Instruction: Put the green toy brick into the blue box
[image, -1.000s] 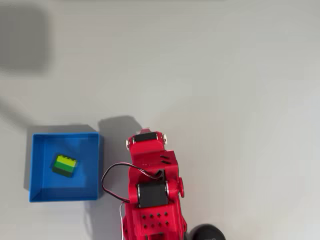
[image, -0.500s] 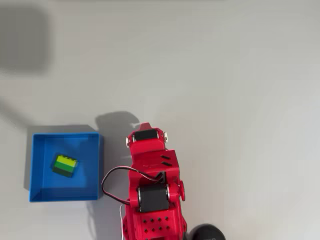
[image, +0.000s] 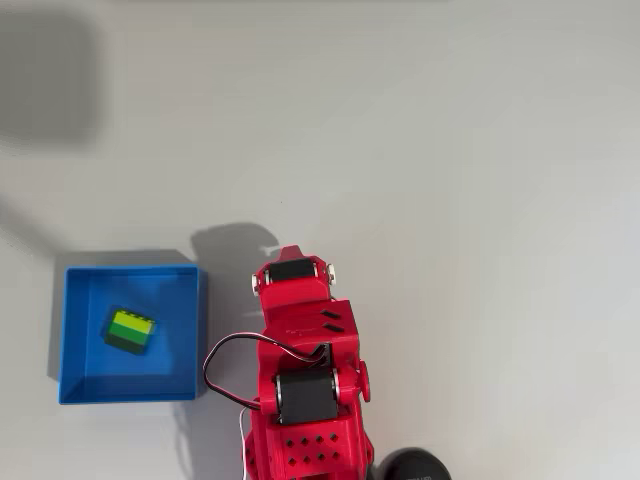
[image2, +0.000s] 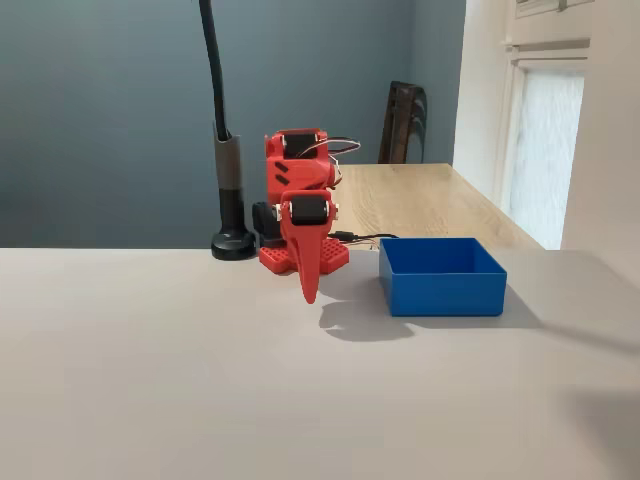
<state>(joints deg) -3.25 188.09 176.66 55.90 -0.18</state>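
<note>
Overhead view: the pale grey surface (image: 450, 180) is seen from above, and the red arm (image: 305, 370) is folded over its base at the lower middle of the picture. To its left the blue box (image: 72, 385) is set flat on the surface, apart from the arm. The green toy brick (image: 131, 331) is found inside the box, resting on the box floor slightly left of the middle, turned a little askew, touching none of the walls. Nothing else is seen in the box.

In the fixed view the surface (image2: 150, 390) is shown from the front; the arm (image2: 300, 190) is drawn back near its base with the jaws (image2: 309, 290) slanted downward, their tip just above the surface and to the left of the box (image2: 442, 285). The jaws are seen as one narrow closed wedge, with nothing held between them. The inside of the box is hidden by its front wall here. A black lamp stand (image2: 233, 200) is placed just left of the arm's base.

Compared with half a second ago, nothing is seen to have moved. Against a second ago, the arm's upper end has been shifted slightly up the overhead picture, while box and brick have been left where they were.
</note>
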